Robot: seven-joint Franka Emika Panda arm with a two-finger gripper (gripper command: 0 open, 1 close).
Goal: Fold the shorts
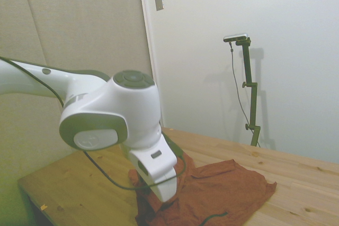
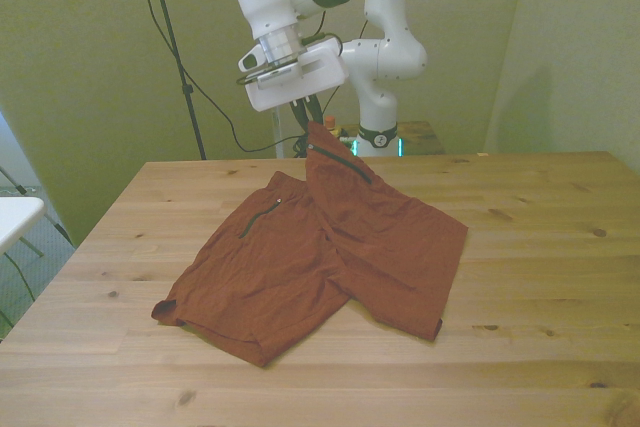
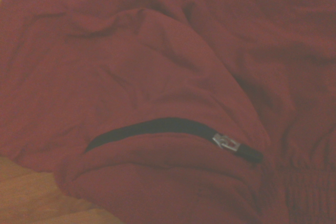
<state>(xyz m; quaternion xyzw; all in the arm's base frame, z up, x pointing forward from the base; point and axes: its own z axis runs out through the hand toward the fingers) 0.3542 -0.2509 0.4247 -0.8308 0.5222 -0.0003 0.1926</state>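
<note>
Lifting the shorts (image 2: 330, 247) by the waistband corner, gripper (image 2: 308, 125) pinched on the cloth above the table (image 2: 540, 247). Next: carry that corner across the shorts.

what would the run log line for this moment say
task: fold shorts | jaws: shut on shorts, waistband corner lifted off table | rest of shorts: spread flat, both legs on wood | zipper pocket faces wrist camera | fold: not yet laid

wooden table (image 2: 540, 247) carries rust-orange shorts (image 2: 300, 267), partly lifted.
</note>
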